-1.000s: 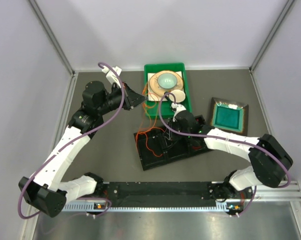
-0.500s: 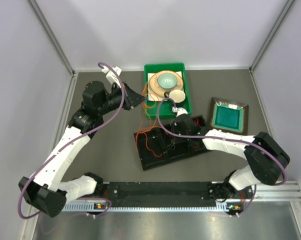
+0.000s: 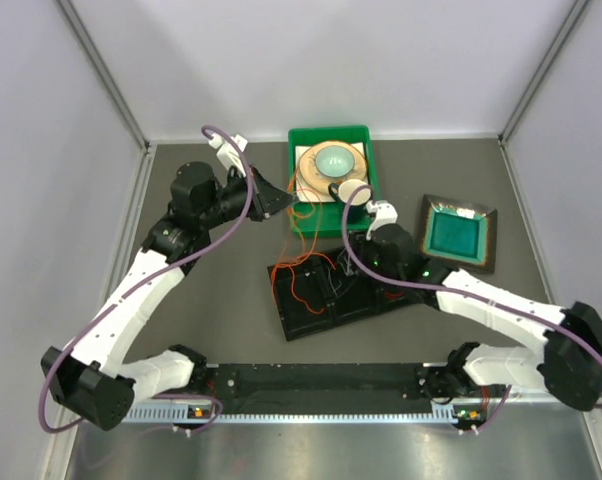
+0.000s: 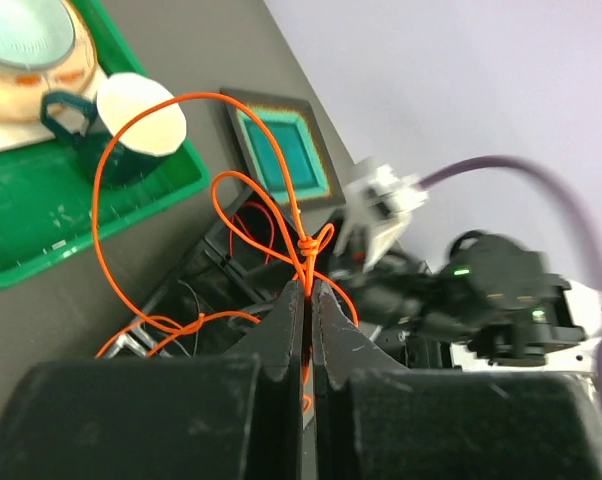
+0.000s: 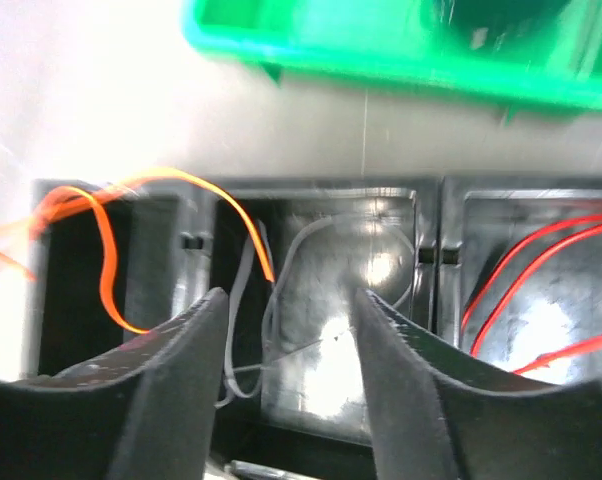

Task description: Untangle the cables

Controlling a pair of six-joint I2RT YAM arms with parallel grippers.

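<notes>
My left gripper (image 3: 278, 204) (image 4: 308, 290) is shut on the orange cable (image 4: 95, 205), pinching it just below a knot and holding it up above the table. Its loops trail down to the black compartment tray (image 3: 303, 326). My right gripper (image 3: 359, 262) (image 5: 291, 300) is open and empty, hovering over the tray's middle compartment (image 5: 381, 330). The pale grey cable (image 5: 281, 262) lies there below the gap between the fingers. The orange cable (image 5: 109, 250) crosses the left compartment. The red cable (image 5: 536, 255) lies in the right compartment.
A green bin (image 3: 373, 200) at the back holds a plate, a bowl and a mug (image 4: 131, 125). A square teal dish (image 3: 459, 235) sits at the right. Grey walls close in the table on three sides.
My right arm has swung its elbow out to the right and drawn the open gripper slightly back over the tray. My left gripper has held the orange cable at about the same height.
</notes>
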